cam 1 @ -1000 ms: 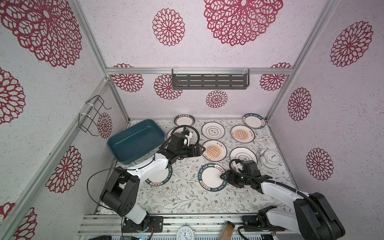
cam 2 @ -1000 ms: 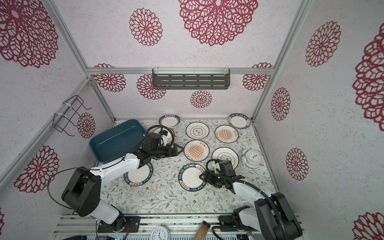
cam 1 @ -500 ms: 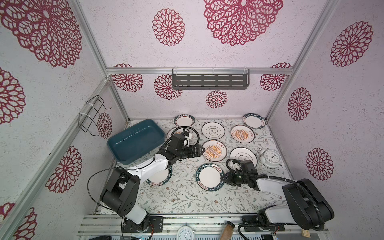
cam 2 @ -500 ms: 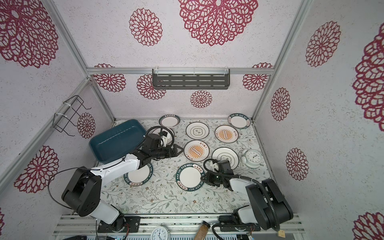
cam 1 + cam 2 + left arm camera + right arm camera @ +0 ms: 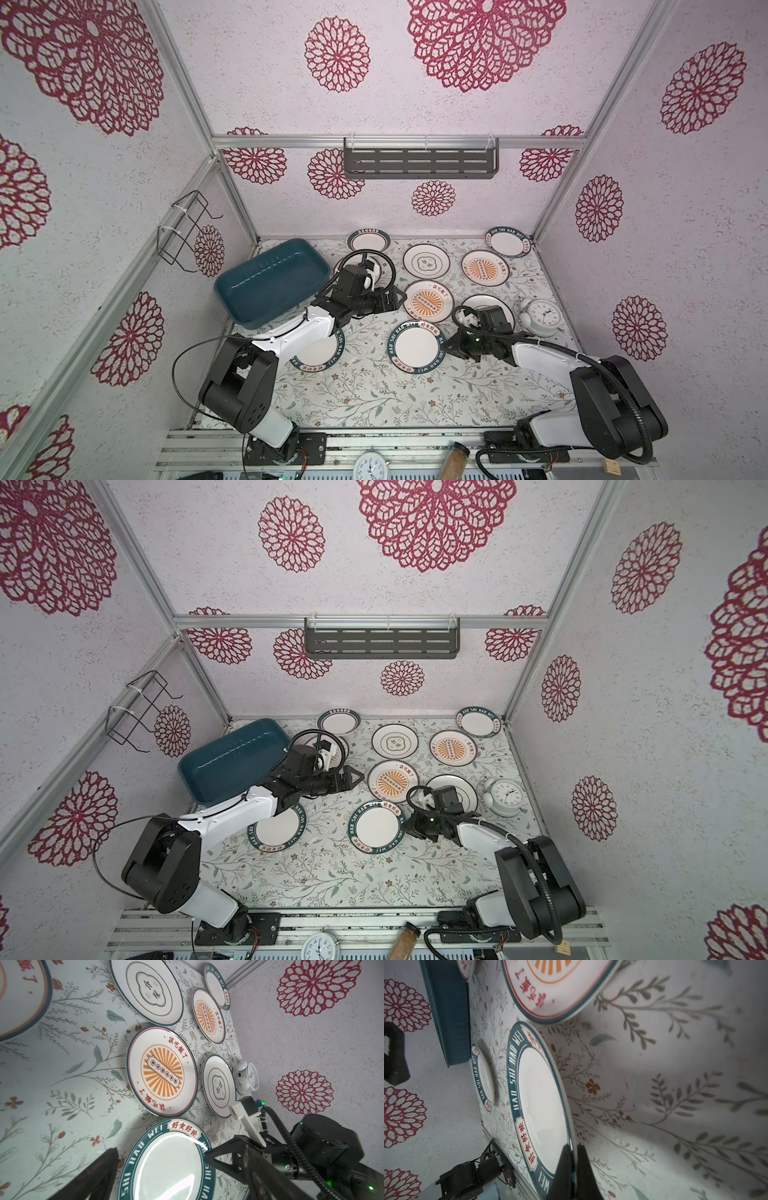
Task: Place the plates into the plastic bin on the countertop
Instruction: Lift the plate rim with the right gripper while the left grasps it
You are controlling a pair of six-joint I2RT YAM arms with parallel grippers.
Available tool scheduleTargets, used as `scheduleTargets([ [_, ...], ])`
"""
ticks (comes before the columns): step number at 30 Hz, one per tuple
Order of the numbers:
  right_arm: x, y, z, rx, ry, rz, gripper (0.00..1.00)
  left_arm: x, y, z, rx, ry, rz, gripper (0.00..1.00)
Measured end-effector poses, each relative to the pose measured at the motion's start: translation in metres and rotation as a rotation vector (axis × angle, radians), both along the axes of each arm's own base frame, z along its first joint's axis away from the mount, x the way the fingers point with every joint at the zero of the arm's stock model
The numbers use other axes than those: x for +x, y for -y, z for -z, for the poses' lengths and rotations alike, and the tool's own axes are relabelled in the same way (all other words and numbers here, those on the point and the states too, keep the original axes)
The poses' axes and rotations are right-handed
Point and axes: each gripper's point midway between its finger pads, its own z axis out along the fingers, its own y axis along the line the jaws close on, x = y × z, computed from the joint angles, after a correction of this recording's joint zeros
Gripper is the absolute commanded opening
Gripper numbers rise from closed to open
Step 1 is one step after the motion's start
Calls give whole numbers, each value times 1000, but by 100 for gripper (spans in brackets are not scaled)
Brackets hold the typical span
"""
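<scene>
My right hand [image 5: 572, 1148] pinches the rim of the plate [image 5: 417, 346]; the plastic bin [image 5: 270, 286] lies far left, nearer my open, empty left hand [image 5: 397, 299].

A lab booth (mock kitchen): aluminium frame [image 5: 291, 141], wallpapered panels [image 5: 249, 83], rail-mounted robot arms [image 5: 291, 337].

Top views overlook countertop [image 5: 374, 399] (wrist cameras skim it).
</scene>
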Motion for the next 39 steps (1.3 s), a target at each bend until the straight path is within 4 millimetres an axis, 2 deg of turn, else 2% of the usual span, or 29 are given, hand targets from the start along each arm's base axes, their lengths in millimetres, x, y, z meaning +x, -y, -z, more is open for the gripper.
scheduleTargets([
  [4,24,-1,-51,18,123,4,0,13,-29,-28,-28,52,-70,99],
  [8,50,1,-92,45,224,30,0,19,-53,-56,-58,114,-119,98],
  [13,77,-2,-125,70,306,44,0,13,-57,-63,-66,112,-110,98],
  [16,89,-6,-134,83,329,39,0,9,-53,-63,-80,100,-83,99],
  [20,98,-13,-134,115,343,24,0,5,-49,-65,-100,89,-56,100],
  [26,108,-23,-132,157,331,2,0,5,-45,-60,-115,67,-41,90],
  [28,108,-23,-134,164,338,-2,0,6,-44,-54,-116,46,-37,79],
  [32,110,-26,-141,185,362,-7,0,8,-39,-41,-124,1,-26,69],
  [34,111,-26,-143,193,367,-6,0,9,-37,-36,-131,-17,-22,59],
  [39,114,-27,-148,209,382,2,0,12,-33,-38,-154,-27,-12,38],
])
